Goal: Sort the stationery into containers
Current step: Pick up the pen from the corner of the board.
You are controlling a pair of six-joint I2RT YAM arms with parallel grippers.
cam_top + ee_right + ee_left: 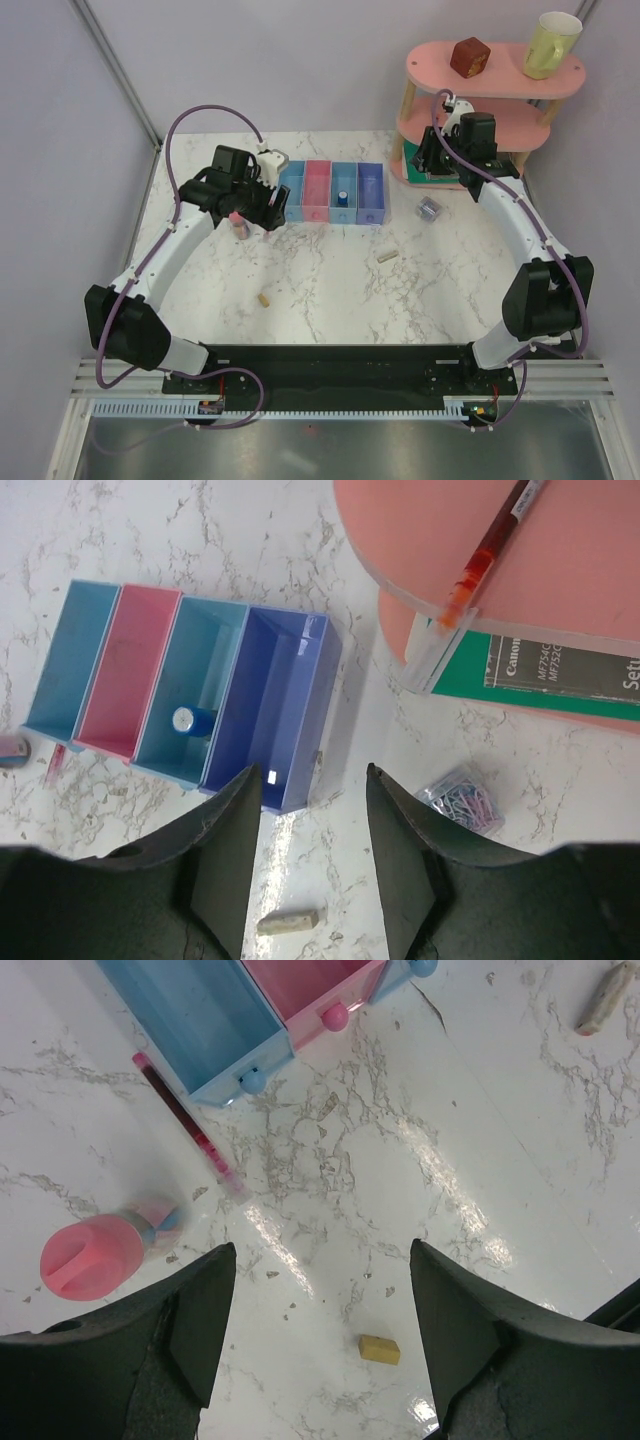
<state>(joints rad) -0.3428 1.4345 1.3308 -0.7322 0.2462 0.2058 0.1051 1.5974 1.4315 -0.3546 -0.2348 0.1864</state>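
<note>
Left gripper open and empty, hovering over marble table. Pink cylinder seen upright just left of it, near left end of containers.

Step judged: cylinder pickup.
- Jaws to be shifted left and centred over cap.
- Jaws to be lowered before closing.
- Thin red pen alongside to be left undisturbed.

Right gripper parted, nothing held, right of purple bin.

Readable: "Canon", "MF754C" on green booklet.

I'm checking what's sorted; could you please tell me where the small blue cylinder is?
In the top view, the small blue cylinder sits inside the third bin from the left, between the pink bin and the purple bin.
</note>
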